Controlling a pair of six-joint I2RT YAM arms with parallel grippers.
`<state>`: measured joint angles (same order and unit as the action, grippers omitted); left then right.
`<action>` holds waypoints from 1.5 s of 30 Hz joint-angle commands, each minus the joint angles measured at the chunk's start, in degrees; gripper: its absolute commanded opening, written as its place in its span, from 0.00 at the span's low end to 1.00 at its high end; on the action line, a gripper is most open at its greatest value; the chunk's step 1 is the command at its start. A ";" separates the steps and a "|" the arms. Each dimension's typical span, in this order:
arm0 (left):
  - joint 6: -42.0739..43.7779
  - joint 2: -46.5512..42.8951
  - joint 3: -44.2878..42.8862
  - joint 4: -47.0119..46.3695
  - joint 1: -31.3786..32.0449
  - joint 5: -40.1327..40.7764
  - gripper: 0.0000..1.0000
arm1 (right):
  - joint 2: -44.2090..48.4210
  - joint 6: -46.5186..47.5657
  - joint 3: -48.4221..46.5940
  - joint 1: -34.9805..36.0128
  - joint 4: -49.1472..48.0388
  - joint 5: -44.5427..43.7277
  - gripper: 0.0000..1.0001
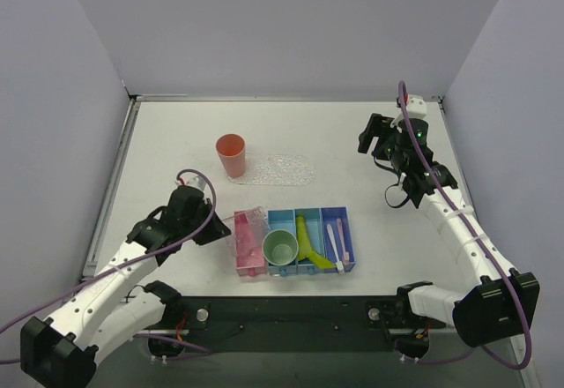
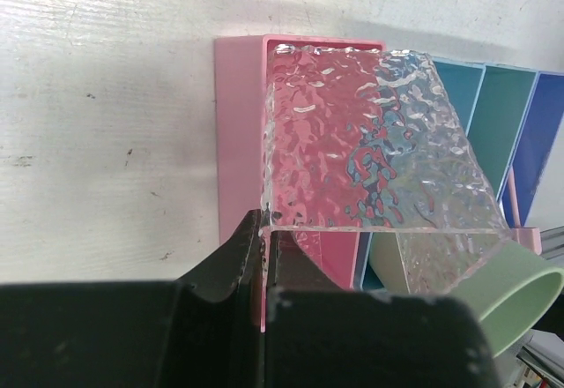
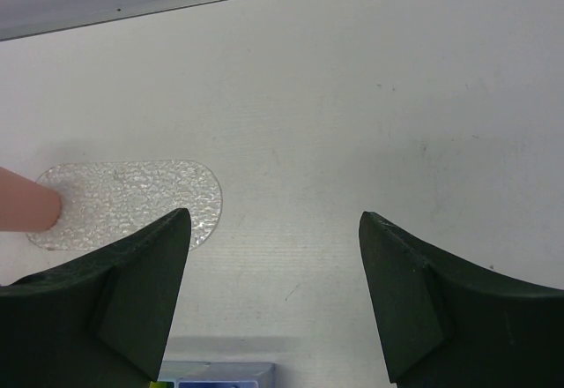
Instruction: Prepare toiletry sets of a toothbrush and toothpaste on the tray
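Note:
The clear bumpy oval tray (image 1: 286,171) lies at the table's middle back, also in the right wrist view as the tray (image 3: 132,198). Two toothbrushes (image 1: 336,241) lie in the dark blue bin. A yellow-green toothpaste (image 1: 306,242) lies in the bin to their left. My left gripper (image 2: 264,220) is shut on the near edge of a small clear textured rack (image 2: 370,141), which is tilted over the pink bin (image 2: 236,123). From above, the left gripper (image 1: 220,226) sits at that bin's left side. My right gripper (image 3: 275,229) hangs open and empty above bare table, right of the tray.
A pink cup (image 1: 231,155) stands on the tray's left end. A green cup (image 1: 280,248) sits in the light blue bin (image 1: 282,220). The row of bins lies close to the table's near edge. From above, the right gripper (image 1: 385,166) is well right of the bins.

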<state>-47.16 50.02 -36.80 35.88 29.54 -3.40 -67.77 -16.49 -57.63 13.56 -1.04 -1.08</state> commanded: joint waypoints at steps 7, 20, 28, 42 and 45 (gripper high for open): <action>-1.27 -6.95 -5.47 3.32 -0.10 2.26 0.00 | 0.62 -0.03 -0.29 0.15 -0.98 -0.94 0.72; 3.30 -7.32 -18.47 6.93 -0.01 8.05 0.00 | 0.53 0.66 -6.09 1.46 3.31 -1.64 0.72; 5.67 10.96 -39.56 11.22 -0.01 12.71 0.00 | -3.33 6.72 -17.15 7.88 10.52 4.14 0.72; 5.67 29.86 -54.17 10.27 1.66 16.41 0.00 | -13.61 10.42 -32.28 28.53 18.35 11.63 0.72; 5.76 31.10 -55.49 9.65 2.10 16.58 0.00 | -16.15 10.78 -33.51 31.08 18.70 11.19 0.72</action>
<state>-41.67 80.58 -87.50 48.23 30.74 12.08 -81.67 -7.16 -87.50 42.41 16.45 9.32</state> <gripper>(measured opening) 0.062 0.715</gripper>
